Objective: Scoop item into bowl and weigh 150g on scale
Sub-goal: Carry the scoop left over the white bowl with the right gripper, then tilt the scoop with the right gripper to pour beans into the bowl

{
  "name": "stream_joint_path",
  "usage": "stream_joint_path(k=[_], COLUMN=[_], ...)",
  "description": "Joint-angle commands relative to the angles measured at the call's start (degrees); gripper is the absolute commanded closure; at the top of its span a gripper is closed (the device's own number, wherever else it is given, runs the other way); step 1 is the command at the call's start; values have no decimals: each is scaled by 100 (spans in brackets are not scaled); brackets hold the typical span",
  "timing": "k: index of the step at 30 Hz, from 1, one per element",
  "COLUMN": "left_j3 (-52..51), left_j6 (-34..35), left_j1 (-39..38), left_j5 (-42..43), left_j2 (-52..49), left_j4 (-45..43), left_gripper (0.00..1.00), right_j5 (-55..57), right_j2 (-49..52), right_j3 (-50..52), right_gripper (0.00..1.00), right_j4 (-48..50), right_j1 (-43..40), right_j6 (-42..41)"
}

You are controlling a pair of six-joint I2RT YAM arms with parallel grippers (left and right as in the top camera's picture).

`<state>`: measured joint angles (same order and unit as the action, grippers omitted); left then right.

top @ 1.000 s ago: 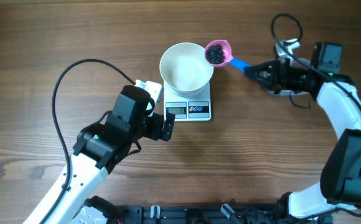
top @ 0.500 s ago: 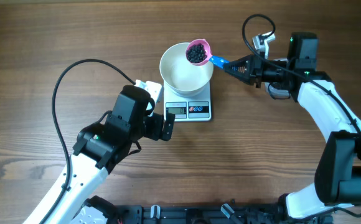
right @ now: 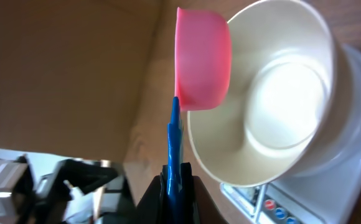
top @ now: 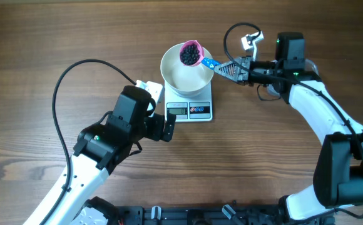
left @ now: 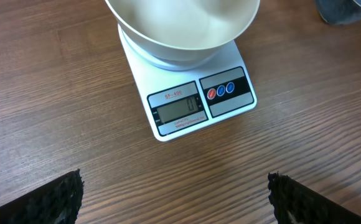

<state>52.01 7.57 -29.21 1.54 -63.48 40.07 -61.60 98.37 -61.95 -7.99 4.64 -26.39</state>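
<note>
Many small black beads (top: 189,55) lie heaped in a pink scoop (top: 193,47), which hangs level over the far right part of the bowl (top: 176,76), above its rim. In the right wrist view the scoop (right: 202,59) shows from the side, its blue handle (right: 175,143) running back into the right gripper (right: 175,186). The jaws are closed tight on the handle.

The bowl is round and white, and its inside shows plain white in the overhead and right wrist views. It stands on the scale (top: 197,110) and overhangs the platform on both sides. In the left wrist view the scale (left: 193,102) shows a grey display (left: 179,111) reading 0, with small round red and blue buttons (left: 221,90) to its right.

The left gripper (left: 175,202) hovers just in front of the scale, spread to full width and holding nothing. Its two dark ribbed fingers (left: 56,199) show at the lower corners of the left wrist view, well apart.

The table (top: 44,37) is dark brown wood with a clear lengthwise grain and fills the overhead and left wrist views to the edges. A black cable (top: 75,69) loops over it at the left arm, and a black frame (top: 169,215) runs along the near edge.
</note>
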Motion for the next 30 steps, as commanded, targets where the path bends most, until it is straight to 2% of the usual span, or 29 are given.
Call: stream_joint_path(k=[1,8,16,24,30], left_j3=[17,17,17,17,17], left_j6=[-114,-114,-114,-114,-114], left_j1=[-31,-31,-31,-31,-31], left_j5=[-35,-35,-35,-35,-35], left_j2=[-7,-7,-7,-7,-7], left_j4=[0,0,0,0,0], left_gripper=[0,0,0,0,0], right_j5=[575,1237,1370,2216,2245], right_j2=[-170,-503,-538,-538,-568], right_j3=[15,15,15,15,15], right_gripper=[96,96,96,96,96], right_j4=[-103,-483,-533,-535,-533], right_j1=[63,66,168,555,645], right_j6=[518,1220,1794,2153,2282])
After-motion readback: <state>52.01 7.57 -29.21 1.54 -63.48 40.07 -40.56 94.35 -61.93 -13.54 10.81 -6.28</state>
